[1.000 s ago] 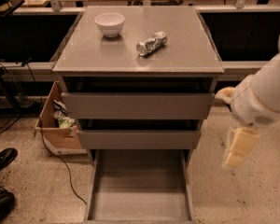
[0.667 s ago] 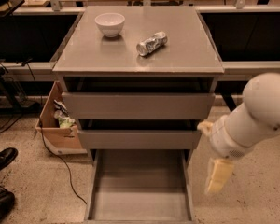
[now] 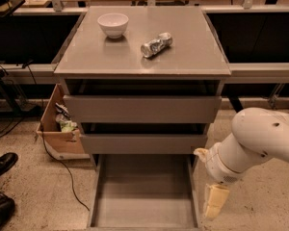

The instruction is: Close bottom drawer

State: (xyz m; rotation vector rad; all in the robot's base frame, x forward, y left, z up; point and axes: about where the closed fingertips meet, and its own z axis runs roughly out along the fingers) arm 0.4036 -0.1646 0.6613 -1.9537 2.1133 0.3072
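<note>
Grey and flat, the bottom drawer [image 3: 143, 196] stands pulled far out of the cabinet [image 3: 183, 61], its long empty tray running from 12 o'clock under the two upper drawer fronts down to 6 o'clock, where its own front sits at or just past the lower edge of the view. The gripper [image 3: 216, 201] hangs point-down just beside the tray's right wall, at about 3 o'clock from the tray's middle and outside it, on the end of the white arm [image 3: 262, 138] that reaches in from the right. It is wide open; nothing shows in its hold. The move likely turns on this: the drawer's front lies toward 7 o'clock from the gripper, so it would have to get behind that front and push along the long axis toward 12 o'clock. On the cabinet top sit a white bowl [image 3: 112, 24] and a crushed can [image 3: 156, 44]; a cardboard box [image 3: 58, 138] stands at 9 o'clock.
</note>
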